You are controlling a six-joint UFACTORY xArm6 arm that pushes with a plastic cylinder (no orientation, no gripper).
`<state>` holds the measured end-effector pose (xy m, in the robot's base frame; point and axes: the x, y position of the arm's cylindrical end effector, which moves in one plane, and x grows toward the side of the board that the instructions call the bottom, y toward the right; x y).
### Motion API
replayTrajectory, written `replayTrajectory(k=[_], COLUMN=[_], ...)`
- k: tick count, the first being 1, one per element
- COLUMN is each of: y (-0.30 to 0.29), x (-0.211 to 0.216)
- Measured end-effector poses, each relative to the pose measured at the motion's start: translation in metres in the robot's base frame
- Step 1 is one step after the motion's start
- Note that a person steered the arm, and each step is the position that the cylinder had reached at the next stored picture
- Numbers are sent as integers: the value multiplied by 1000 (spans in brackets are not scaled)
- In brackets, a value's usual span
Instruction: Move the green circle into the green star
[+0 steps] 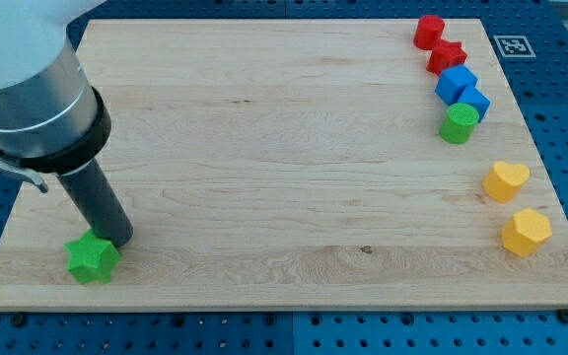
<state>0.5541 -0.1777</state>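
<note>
- My tip point(121, 240) rests on the desk point(264, 148) near the view's bottom left corner, at the end of my dark rod, which slants down from the view's upper left.
- I carry no fingers at all, only this rod, so nothing of mine is either spread apart or clamped on anything.
- The green star point(93, 258) lies just beside my tip, toward the view's bottom left of it; whether they touch I cannot tell.
- The green circle point(459, 122) stands far off, near the view's right edge in the upper half, well apart from the star and from my tip.
- Directly above the green circle sits a blue block point(473, 100), and it appears to touch the circle's upper side.
- A second blue block point(455, 83) sits against the first one, toward the view's upper left of it.
- Above those comes a red star point(447, 56), and above that a red cylinder point(429, 32) close to the view's top right corner.
- Together these five form a slanted row along the right side.
- Below the green circle, apart from it, lies a yellow heart point(506, 180).
- Further toward the view's bottom is a yellow hexagon point(527, 232), near the desk's lower right corner.
</note>
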Motion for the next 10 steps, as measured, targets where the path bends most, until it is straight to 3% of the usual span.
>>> replayTrajectory(k=[1, 3, 6, 7, 10], y=[14, 100, 284, 318, 341], x=[-49, -136, -134, -124, -111])
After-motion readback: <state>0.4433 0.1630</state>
